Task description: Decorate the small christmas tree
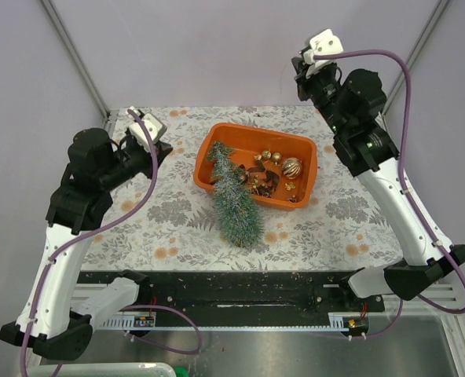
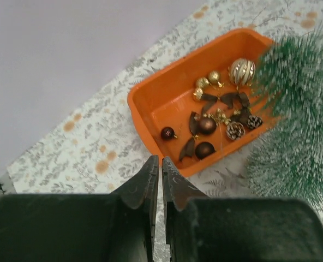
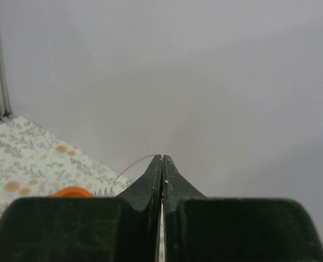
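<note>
**Progress**
- Judge the task barely begun.
- Lower centre of the top view, on the table (image 1: 138, 228): the small christmas tree (image 1: 234, 200), standing upright. Wide base toward the near edge, tip up over the left end of the orange tray (image 1: 315, 169).
- See no ornament on its needles; cannot check the far side.
- Just behind, inside the tray, all decorations loose:
  - dark red baubles (image 2: 205, 150)
  - small gold baubles (image 2: 208, 81)
  - a striped gold bauble (image 1: 291, 167)
  - pine cones (image 2: 235, 130)
- Judge everything left to do: pick pieces and hang them one by one.

**Pose**
- Left of frame, mid-height: left tool (image 2: 161, 161) high over the table, near the tray's left end, not touching, aimed across at the tray.
  - Fingers narrow, all but closed, only a thin slit between, gripping nothing.
  - Elbow folded high over the near left corner.
- Upper right, farthest back: right tool (image 3: 162, 158) raised well above the table, past the tray's far right corner in the frame, pointed at the back wall (image 3: 205, 82).
  - Fingers pressed together.
  - Note a hair-thin wire-like curl (image 3: 130, 165) at the tip in the wrist view; cannot tell whether pinched or merely behind.
</note>
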Tool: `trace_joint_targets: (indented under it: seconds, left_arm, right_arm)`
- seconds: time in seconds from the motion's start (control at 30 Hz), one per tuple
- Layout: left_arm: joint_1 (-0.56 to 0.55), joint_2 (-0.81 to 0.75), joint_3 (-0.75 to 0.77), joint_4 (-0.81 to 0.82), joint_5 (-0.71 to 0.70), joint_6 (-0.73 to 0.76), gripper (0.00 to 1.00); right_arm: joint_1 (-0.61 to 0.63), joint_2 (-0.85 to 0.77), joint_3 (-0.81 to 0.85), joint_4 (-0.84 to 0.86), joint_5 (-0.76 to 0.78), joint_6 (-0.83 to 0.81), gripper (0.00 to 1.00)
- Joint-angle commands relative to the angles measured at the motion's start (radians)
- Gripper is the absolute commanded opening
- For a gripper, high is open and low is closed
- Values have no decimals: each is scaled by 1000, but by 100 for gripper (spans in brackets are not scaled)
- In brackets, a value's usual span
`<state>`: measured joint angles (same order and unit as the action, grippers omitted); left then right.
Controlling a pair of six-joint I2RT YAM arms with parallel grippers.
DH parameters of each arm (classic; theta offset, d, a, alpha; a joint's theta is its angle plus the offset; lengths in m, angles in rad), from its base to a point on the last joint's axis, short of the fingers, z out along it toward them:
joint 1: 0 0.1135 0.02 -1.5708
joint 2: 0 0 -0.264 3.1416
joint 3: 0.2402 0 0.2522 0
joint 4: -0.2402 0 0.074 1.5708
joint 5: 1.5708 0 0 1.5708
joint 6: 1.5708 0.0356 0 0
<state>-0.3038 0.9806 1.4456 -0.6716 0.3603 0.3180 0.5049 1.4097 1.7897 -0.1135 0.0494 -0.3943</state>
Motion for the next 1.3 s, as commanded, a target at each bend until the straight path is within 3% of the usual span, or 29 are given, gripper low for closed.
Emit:
trace_joint_targets:
  seconds: [0.0, 0.3, 0.47, 0.7, 0.87, 1.1, 1.27]
  left_arm:
    - [6, -71, -109, 7, -15, -19, 12]
    - [5, -145, -346, 53, -9, -66, 12]
    - [5, -82, -375, 142, -32, -143, 22]
    - [41, 120, -213, 266, 83, -212, 51]
    - [54, 288, -30, 360, 201, -284, 79]
    - [54, 476, 211, 451, 497, -315, 93]
    - [40, 570, 334, 452, 632, -313, 94]
  right_arm:
    - [3, -66, -96, 9, -46, 0, 0]
    - [3, -112, -239, 34, -103, 38, 0]
    - [3, -95, -172, 31, -111, 3, 0]
    - [3, -68, -35, 15, -167, -2, 0]
    - [3, -69, 7, 15, -212, -9, 0]
    - [3, -63, 25, 2, -312, 29, 0]
    - [4, -46, 34, 21, -364, 54, 0]
